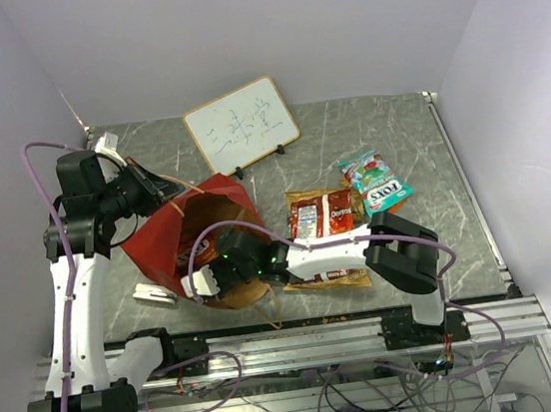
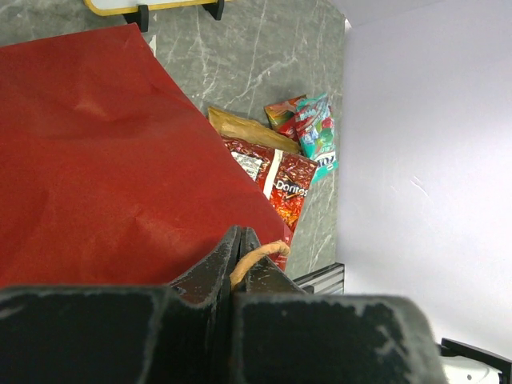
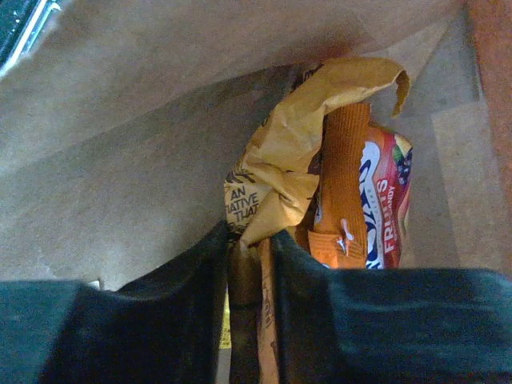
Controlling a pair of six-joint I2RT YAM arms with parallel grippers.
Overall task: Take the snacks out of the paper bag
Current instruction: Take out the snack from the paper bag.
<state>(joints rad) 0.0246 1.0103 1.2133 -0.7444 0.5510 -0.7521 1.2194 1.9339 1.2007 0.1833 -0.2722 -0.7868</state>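
The red paper bag [image 1: 174, 240] lies tilted on the table with its mouth toward the near edge. My left gripper [image 2: 238, 240] is shut on its tan loop handle [image 2: 260, 254] at the bag's far left rim. My right gripper [image 3: 250, 240] reaches deep inside the brown interior [image 3: 120, 160], jaws pinched on the edge of a crumpled yellow packet [image 3: 296, 136]. An orange and red Fox's packet [image 3: 376, 200] lies just behind it. Outside the bag lie a red Doritos packet [image 1: 322, 215], a teal Fox's packet [image 1: 378, 183] and a brown packet [image 1: 330, 280] under my right arm.
A white framed writing board [image 1: 241, 125] stands at the back of the table. A small white object [image 1: 154, 293] lies by the bag's near left side. The metal rail [image 1: 302, 343] runs along the near edge.
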